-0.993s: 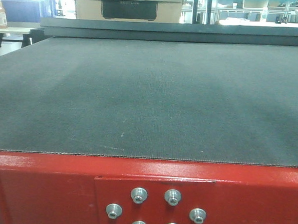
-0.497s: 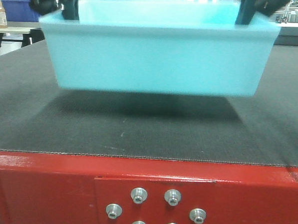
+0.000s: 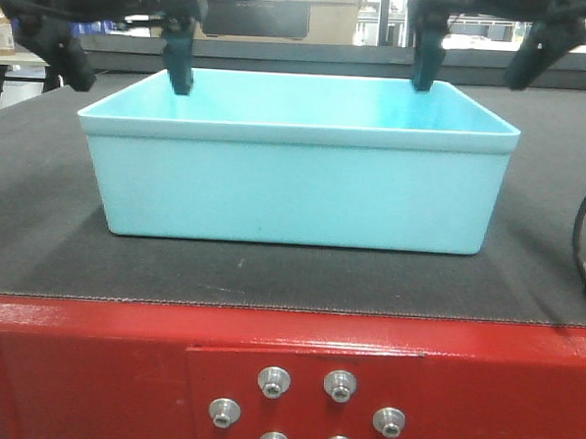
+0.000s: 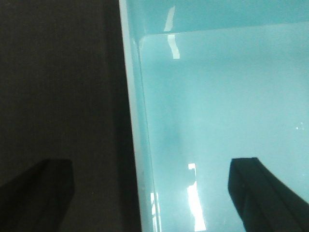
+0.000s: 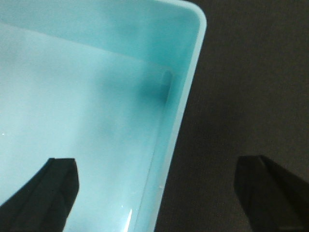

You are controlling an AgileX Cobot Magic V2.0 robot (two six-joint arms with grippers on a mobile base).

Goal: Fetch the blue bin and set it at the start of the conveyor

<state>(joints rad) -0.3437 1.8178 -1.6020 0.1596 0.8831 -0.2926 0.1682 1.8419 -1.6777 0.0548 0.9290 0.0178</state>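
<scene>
Front camera faces low along belt; wrist cameras look down close.

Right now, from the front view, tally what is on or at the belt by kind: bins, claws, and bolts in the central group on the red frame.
Blue bin: 1
Claws, left claw and right claw: 2
Bolts in the central group on the red frame: 6
Total: 9

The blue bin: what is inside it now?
The blue bin shows only bare aqua floor and walls in both wrist views; nothing lies there. The front view's near wall hides its floor.
</scene>
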